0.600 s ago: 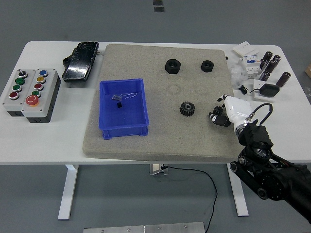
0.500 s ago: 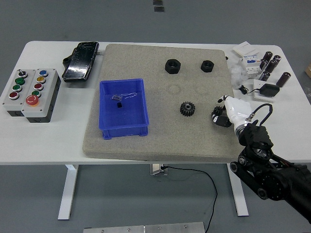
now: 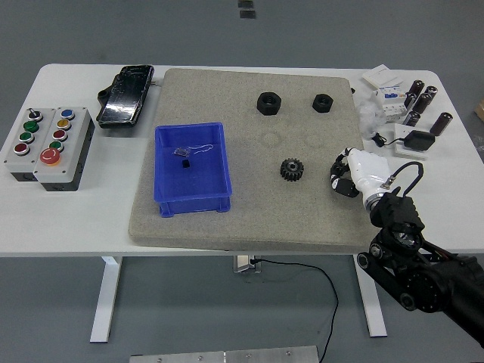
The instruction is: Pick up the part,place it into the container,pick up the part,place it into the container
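A: What has changed in the last half second?

B: The right hand (image 3: 349, 175) has crept left and slightly away from the near edge, closing on the black gear (image 3: 292, 169). It now has the gear in its grasp.

A: And its fingers?

B: The fingers (image 3: 342, 180) are curled around the gear, as far as I can tell at this size.

A: So where does the task stand?

B: My judgement is that the first part is already in the right hand's grasp. Another gear sits on the grey mat (image 3: 249, 227), right of the blue container (image 3: 192, 170). Two black nuts (image 3: 269, 102) lie toward the far edge of the mat. The container holds only a small dark scrap and a thin wire, so no part seems to be placed yet.

A: Any writing to read?

B: None legible. The button box (image 3: 48, 146) at the left of the surface (image 3: 68, 227) shows coloured buttons, but its labels are too small. The white items at far right are also unreadable.

A: The left hand?

B: Out of view.
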You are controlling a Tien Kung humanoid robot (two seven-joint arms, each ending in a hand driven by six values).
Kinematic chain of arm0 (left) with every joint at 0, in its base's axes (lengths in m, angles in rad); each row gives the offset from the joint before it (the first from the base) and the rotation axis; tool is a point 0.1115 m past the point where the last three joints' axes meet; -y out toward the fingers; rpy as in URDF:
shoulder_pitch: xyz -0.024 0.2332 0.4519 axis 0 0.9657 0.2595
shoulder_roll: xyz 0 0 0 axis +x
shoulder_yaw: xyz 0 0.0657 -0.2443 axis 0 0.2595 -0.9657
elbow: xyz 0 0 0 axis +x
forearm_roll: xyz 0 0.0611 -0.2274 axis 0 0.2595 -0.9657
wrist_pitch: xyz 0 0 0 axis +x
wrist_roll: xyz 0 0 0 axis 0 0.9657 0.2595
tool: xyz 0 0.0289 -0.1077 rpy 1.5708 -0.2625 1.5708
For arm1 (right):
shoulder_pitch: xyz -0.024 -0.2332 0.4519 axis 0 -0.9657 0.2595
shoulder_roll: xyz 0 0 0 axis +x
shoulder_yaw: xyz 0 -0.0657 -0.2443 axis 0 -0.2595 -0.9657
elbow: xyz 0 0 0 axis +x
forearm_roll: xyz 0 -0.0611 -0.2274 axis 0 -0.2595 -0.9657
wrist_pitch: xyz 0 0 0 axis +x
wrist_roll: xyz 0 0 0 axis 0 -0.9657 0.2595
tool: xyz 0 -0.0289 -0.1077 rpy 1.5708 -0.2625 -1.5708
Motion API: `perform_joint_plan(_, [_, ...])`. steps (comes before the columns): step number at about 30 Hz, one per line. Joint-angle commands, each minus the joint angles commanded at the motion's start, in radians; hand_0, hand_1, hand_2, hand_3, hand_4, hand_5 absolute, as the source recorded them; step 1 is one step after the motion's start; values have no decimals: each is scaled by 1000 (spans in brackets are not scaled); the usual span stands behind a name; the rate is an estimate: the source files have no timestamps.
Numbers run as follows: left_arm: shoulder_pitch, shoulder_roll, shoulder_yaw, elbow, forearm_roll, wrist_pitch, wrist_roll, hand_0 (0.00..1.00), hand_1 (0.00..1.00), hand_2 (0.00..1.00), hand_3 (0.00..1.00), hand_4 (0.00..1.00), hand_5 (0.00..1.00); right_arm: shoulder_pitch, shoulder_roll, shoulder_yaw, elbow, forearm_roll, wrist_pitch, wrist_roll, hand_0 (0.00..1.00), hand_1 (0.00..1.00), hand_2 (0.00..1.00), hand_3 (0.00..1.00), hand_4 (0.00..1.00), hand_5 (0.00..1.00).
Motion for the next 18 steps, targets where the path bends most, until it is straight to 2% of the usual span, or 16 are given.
perform_joint_plan(7, [1, -1, -2, 0, 1, 0, 2, 658, 623, 582, 616, 711, 359, 68, -10, -55, 77, -1, -1, -9, 357, 545, 429, 471, 439, 2])
perform_joint_plan(13, [-3, -1, -5, 0, 7, -1, 3, 658, 623, 582, 616, 711, 359, 172, 26, -157, 164, 27, -24, 10, 389, 544, 426, 474, 431, 2])
perform_joint_plan(16, [-4, -1, -6, 0, 10, -2, 3, 658, 623, 582, 616, 711, 359, 227, 57, -222, 195, 79, -70, 34, 389, 544, 426, 474, 431, 2])
perform_joint_plan(17, [-5, -1, -7, 0, 11, -3, 4, 658, 624, 582, 616, 711, 359, 239, 63, -241, 200, 95, -84, 40, 450, 585, 477, 501, 464, 2])
perform_joint_plan(18, [-5, -1, -8, 0, 13, -3, 4, 658, 624, 582, 616, 711, 359, 254, 72, -265, 204, 115, -100, 47, 450, 585, 477, 501, 464, 2])
